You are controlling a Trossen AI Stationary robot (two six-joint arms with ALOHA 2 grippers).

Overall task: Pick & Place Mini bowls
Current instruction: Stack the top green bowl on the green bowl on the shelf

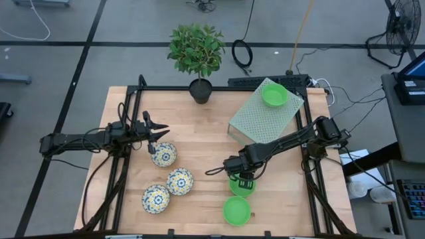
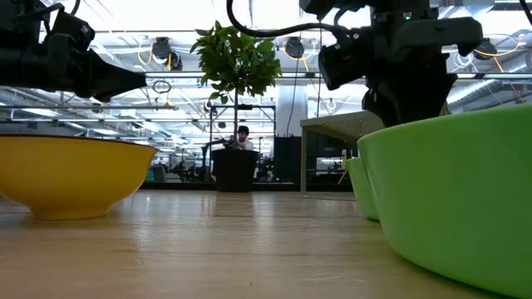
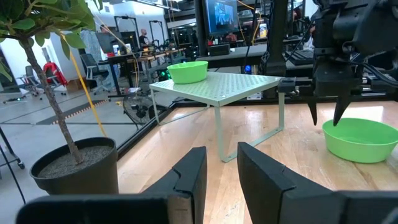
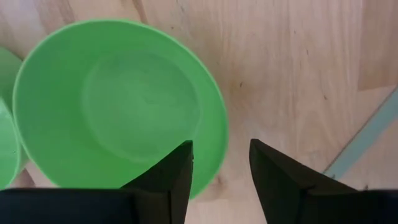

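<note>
Nearest, at six o'clock, sits an empty green bowl [image 1: 236, 211], then another [image 1: 242, 186] under the right gripper [image 1: 245, 179], jaws open astride its rim, three patterned bowls [image 1: 166, 179] at eight o'clock beside the left gripper [image 1: 161, 132], jaws apart and holding nothing, and at one o'clock a third green bowl [image 1: 273, 95] atop the perforated stand [image 1: 255, 119].

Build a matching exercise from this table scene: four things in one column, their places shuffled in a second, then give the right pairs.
Things:
1. plant pot
2. green bowl on its own
3. right gripper
4. left gripper

Places:
A. on the perforated stand
B. above a green bowl on the table
C. at the table's far edge
D. by the patterned bowl

Pairs: 1-C, 2-A, 3-B, 4-D
</note>
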